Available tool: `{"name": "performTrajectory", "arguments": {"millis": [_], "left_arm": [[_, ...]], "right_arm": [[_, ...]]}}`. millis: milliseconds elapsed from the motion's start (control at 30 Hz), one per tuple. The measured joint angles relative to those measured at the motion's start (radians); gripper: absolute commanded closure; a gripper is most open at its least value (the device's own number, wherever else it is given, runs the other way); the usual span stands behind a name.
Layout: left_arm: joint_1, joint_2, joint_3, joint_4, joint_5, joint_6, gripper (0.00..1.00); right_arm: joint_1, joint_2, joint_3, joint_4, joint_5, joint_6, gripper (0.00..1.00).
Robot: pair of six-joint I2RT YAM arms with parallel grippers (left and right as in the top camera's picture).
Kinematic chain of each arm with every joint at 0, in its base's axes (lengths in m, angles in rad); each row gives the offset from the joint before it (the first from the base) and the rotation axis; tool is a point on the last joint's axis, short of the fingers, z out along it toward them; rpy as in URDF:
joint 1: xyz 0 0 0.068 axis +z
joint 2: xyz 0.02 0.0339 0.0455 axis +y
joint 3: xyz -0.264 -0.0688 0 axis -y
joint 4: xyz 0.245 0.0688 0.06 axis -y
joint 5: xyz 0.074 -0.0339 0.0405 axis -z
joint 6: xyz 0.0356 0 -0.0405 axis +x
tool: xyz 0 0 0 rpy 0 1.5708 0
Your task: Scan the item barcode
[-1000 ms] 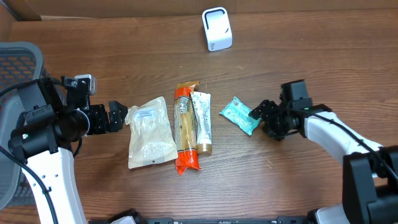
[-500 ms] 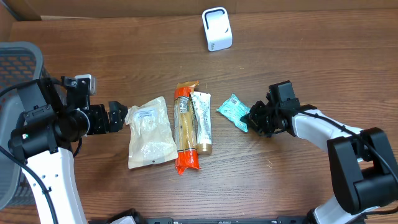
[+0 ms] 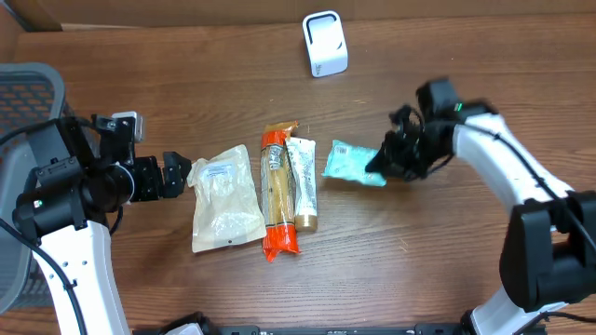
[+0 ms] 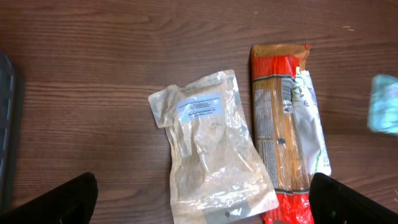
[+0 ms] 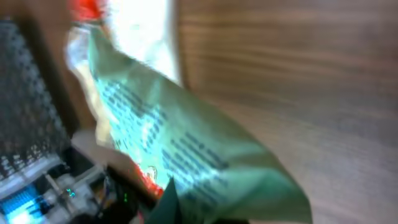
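The item, a teal packet (image 3: 350, 163), hangs above the table with my right gripper (image 3: 380, 164) shut on its right end. In the right wrist view the teal packet (image 5: 180, 143) fills the frame, blurred, running down into the right gripper (image 5: 205, 214); I can make out printed text but no barcode. The white scanner (image 3: 325, 43) stands at the far middle of the table. My left gripper (image 3: 177, 175) is open, well above the table near the left edge of a clear pouch (image 3: 223, 197), with nothing held. The teal packet (image 4: 384, 104) shows at the right edge of the left wrist view.
An orange pasta pack (image 3: 277, 191) and a white-green tube (image 3: 303, 181) lie side by side mid-table, right of the clear pouch (image 4: 211, 155). In the left wrist view the clear pouch shows between my open left fingers (image 4: 348, 202). A grey mesh basket (image 3: 28, 88) sits at far left.
The right gripper closed on the teal packet, lifted it off the table and carried it up and slightly away. The left arm stayed still.
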Motion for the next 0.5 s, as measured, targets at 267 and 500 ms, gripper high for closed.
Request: {"name": "performTrajectory", "arguments": {"millis": [267,500], "left_arm": [[0.000,0.000,0.000,0.000,0.000,0.000,0.00],[0.000,0.000,0.000,0.000,0.000,0.000,0.00]], "right_arm": [[0.048,-0.023,0.259,-0.235,0.001,-0.325,0.96],[0.051,-0.022,0.260,-0.227,0.021,-0.327,0.96]]}}
